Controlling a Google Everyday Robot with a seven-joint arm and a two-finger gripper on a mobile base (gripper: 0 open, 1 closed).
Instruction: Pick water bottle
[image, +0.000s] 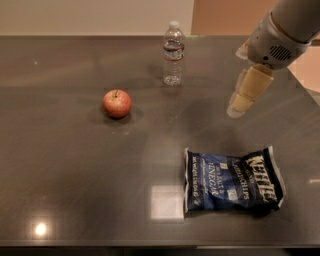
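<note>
The water bottle (173, 54) is small, clear and ribbed, with a white cap and a dark label band with red. It stands upright near the far edge of the dark table (75, 165). My gripper (237, 106) hangs at the right, above the table. It is to the right of the bottle, nearer to me, and apart from it. It holds nothing that I can see.
A red apple (117, 103) sits left of the bottle and nearer to me. A blue chip bag (232, 181) lies flat at the front right, below the gripper. The table's right edge runs close behind the arm (282, 30).
</note>
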